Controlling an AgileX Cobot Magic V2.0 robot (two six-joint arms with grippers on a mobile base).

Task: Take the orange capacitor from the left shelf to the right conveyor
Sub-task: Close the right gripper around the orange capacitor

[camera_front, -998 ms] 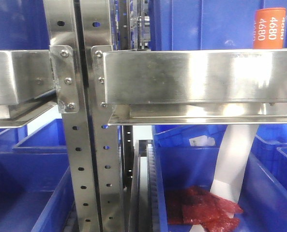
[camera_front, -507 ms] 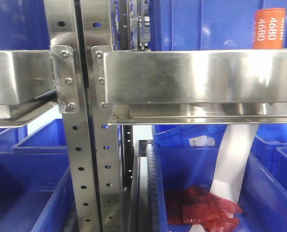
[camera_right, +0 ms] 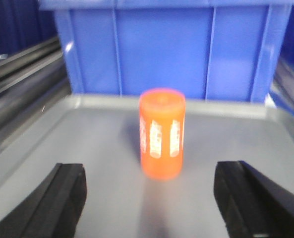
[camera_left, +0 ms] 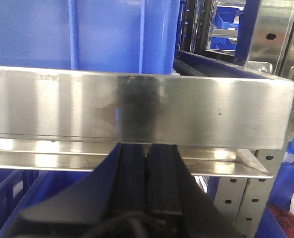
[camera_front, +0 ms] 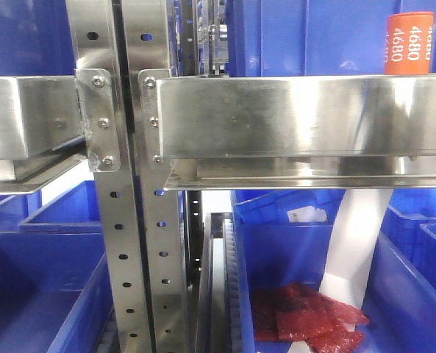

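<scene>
The orange capacitor (camera_right: pixel 161 134) stands upright on a grey shelf tray (camera_right: pixel 87 139) in the right wrist view, a short way beyond my right gripper (camera_right: pixel 151 173). That gripper is open and empty, its two black fingers wide apart on either side of the capacitor's line. The capacitor also shows in the front view (camera_front: pixel 409 43) at the top right, above the steel shelf rail (camera_front: pixel 298 118). My left gripper (camera_left: pixel 147 151) is shut and empty, its black fingers pressed together just below a steel shelf rail (camera_left: pixel 137 109).
A blue bin (camera_right: pixel 166 49) stands right behind the capacitor. Steel uprights (camera_front: pixel 122 220) divide the rack. Lower blue bins (camera_front: pixel 41 294) sit below; one holds red packets (camera_front: pixel 306 316) and a white strip (camera_front: pixel 354 250). Blue bins (camera_left: pixel 112 34) stand above the left rail.
</scene>
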